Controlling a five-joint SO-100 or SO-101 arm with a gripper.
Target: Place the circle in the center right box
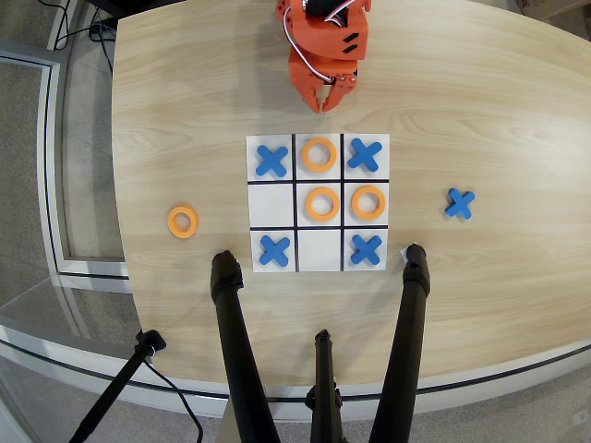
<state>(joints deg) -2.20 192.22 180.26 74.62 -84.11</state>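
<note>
In the overhead view, an orange circle (367, 203) lies flat in the center right box (381, 186) of the white 3x3 board (319, 251). Two more orange rings sit in the centre cell (321, 203) and the top middle cell (319, 154). A further ring (183, 221) rests on the wood to the left of the board. Blue X pieces (271, 160) fill all the corner cells. My orange gripper (325, 103) hovers just beyond the board's top edge. Its jaws are shut and hold nothing.
A loose blue X (459, 203) lies on the table to the right of the board. Black tripod legs (231, 332) (411, 323) rise over the near edge of the table, close to the board's bottom corners. The left middle and bottom middle cells hold nothing.
</note>
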